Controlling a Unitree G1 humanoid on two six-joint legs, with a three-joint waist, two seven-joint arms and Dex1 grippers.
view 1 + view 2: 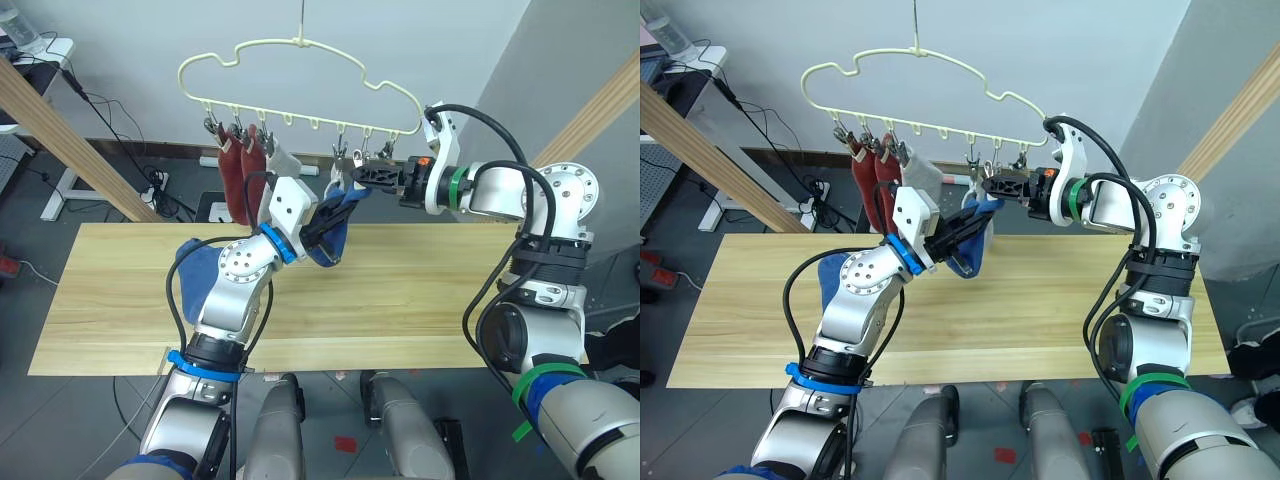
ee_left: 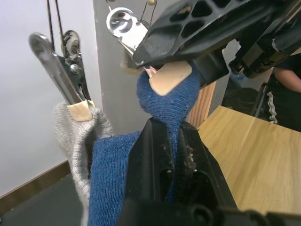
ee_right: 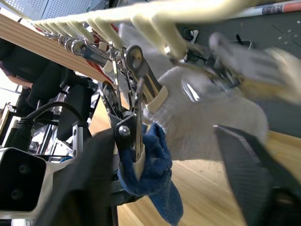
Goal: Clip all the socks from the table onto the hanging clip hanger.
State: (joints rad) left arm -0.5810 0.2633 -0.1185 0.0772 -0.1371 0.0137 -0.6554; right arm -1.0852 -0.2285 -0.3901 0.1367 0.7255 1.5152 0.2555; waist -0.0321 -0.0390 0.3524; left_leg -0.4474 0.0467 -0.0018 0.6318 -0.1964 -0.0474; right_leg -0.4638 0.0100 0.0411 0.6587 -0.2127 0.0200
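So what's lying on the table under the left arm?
A blue sock lies on the table, partly covered by the left arm. Whether anything more sits beneath the arm cannot be seen.

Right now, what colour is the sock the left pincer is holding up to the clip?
Blue sock; the left wrist view shows it best.

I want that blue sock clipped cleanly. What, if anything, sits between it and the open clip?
Nothing visible does. The left gripper holds the blue sock right at the clip, whose pad already touches the fabric. The right gripper is at that clip.
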